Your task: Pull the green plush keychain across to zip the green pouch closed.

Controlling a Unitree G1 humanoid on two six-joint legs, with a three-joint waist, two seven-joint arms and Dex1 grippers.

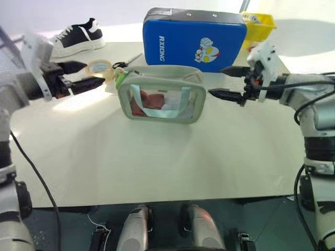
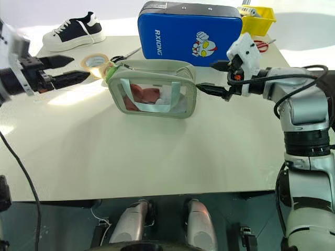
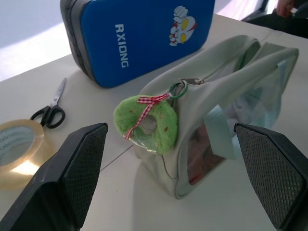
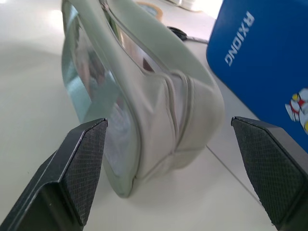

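The green pouch (image 1: 160,100) is standing mid-table, soft and likely sagging under pulls. Left gripper (image 1: 82,77) and right gripper (image 1: 229,82) are flanking it, wide apart, empty. The green plush keychain (image 3: 146,123), squashy, is hanging at its left end, offering a pinchable ring.

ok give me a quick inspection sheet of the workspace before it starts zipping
surface: pale table, one thin seam line.
job's things: green pouch standing, top zip open; green plush keychain hangs at the end nearer the left gripper.
clutter: blue case behind pouch, tape roll, scissors, sneaker, yellow bin.
grippers: left gripper open, facing the keychain, apart from it; right gripper open at the pouch's other end, not touching.
cables: black cables along the right arm.
surroundings: a person's hand at the far edge.
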